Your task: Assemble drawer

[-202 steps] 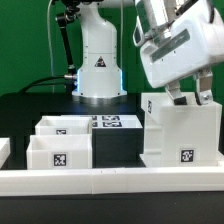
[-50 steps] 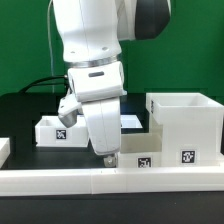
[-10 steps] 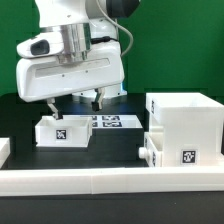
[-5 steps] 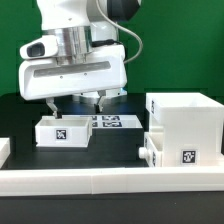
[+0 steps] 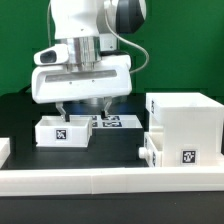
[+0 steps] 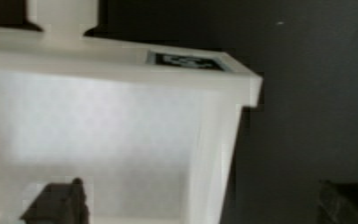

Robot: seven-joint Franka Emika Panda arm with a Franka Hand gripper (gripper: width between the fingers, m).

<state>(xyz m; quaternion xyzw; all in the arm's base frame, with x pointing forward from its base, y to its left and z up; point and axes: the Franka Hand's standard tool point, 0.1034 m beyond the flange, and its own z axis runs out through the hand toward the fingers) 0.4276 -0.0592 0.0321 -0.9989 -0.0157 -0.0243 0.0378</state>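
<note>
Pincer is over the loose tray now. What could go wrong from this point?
1. The open pincer appears to straddle one thin wall of the loose tray. Gripped by a single wall, the tray may tilt or slip when lifted.
2. The other tray juts from the casing, low on the exterior view's right. A low carry toward the casing could knock it.

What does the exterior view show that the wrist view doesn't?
Only the exterior view shows the casing with a second tray showing its knobbed front at its lower side, the marker board and the rail. Only the wrist view shows the loose tray from inside, close up. Both show that tray below the open end effector.
</note>
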